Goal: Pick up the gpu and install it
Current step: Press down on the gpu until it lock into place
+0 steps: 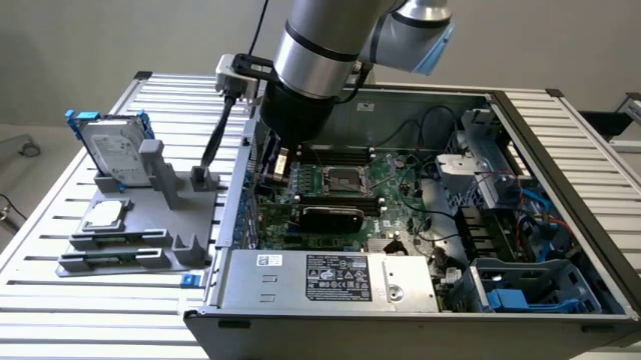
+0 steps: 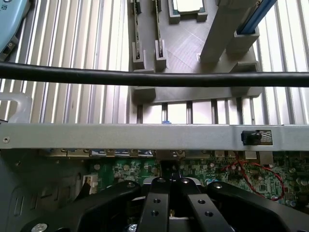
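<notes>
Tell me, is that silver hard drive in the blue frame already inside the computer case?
No. The hard drive stands upright on the grey holder on the table, outside the open computer case.

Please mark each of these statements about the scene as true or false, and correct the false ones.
1. The computer case is open and its motherboard can be seen. True: the case has no cover and the green motherboard is exposed.
2. The hard drive lies flat inside the case. False: the hard drive stands upright in the gray holder on the table, outside the case.
3. The processor chip rests on the gray holder. True: the processor chip lies there, in front of the hard drive.
4. The gripper hangs above the gray holder. False: the gripper is inside the case, over the motherboard.
</notes>
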Tool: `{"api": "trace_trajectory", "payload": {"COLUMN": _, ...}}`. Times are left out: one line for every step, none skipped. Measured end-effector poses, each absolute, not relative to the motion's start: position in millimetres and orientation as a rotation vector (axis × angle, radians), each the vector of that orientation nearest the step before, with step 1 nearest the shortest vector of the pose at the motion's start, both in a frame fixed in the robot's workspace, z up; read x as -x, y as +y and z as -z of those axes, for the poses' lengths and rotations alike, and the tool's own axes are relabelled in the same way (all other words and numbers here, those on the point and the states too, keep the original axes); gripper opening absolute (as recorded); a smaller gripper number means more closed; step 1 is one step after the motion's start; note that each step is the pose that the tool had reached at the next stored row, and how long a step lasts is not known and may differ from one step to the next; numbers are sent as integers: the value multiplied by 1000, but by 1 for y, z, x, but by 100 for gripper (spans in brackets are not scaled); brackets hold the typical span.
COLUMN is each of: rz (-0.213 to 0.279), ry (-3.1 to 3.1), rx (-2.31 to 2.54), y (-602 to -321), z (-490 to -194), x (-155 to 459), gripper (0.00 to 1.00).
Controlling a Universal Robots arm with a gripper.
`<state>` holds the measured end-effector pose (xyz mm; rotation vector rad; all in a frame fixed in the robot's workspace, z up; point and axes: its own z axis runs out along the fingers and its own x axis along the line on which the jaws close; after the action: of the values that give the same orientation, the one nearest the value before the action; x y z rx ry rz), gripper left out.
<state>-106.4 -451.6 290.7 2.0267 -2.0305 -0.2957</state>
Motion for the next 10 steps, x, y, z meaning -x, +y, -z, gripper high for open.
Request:
{"api": "trace_trajectory", "payload": {"rz": 296, "ry": -2031, "rx": -2024, "y": -452, "z": -291, "x": 106, "gripper": 11}}
{"api": "trace_trajectory", "payload": {"rz": 297, "ry": -2031, "rx": -2022, "y": -452, "z": -291, "x": 106, "gripper": 11}}
{"api": "trace_trajectory", "payload": {"rz": 298, "ry": -2032, "rx": -2020, "y": -452, "z": -291, "x": 106, "gripper": 11}}
{"api": "trace_trajectory", "payload": {"rz": 299, "ry": -2033, "rx": -2017, "y": -452, "z": -291, "x": 106, "gripper": 11}}
{"api": "trace_trajectory", "payload": {"rz": 299, "ry": -2033, "rx": -2015, "y": -452, "z": -291, "x": 106, "gripper": 11}}
{"api": "trace_trajectory", "payload": {"rz": 300, "ry": -2034, "rx": -2013, "y": -452, "z": -291, "x": 106, "gripper": 11}}
{"api": "trace_trajectory", "payload": {"rz": 301, "ry": -2034, "rx": -2011, "y": -452, "z": -291, "x": 106, "gripper": 11}}
{"api": "trace_trajectory", "payload": {"rz": 302, "ry": -2033, "rx": -2009, "y": -452, "z": -291, "x": 106, "gripper": 11}}
{"api": "trace_trajectory", "payload": {"rz": 303, "ry": -2032, "rx": -2007, "y": -452, "z": -291, "x": 106, "gripper": 11}}
{"api": "trace_trajectory", "payload": {"rz": 304, "ry": -2032, "rx": -2006, "y": -452, "z": -291, "x": 106, "gripper": 11}}
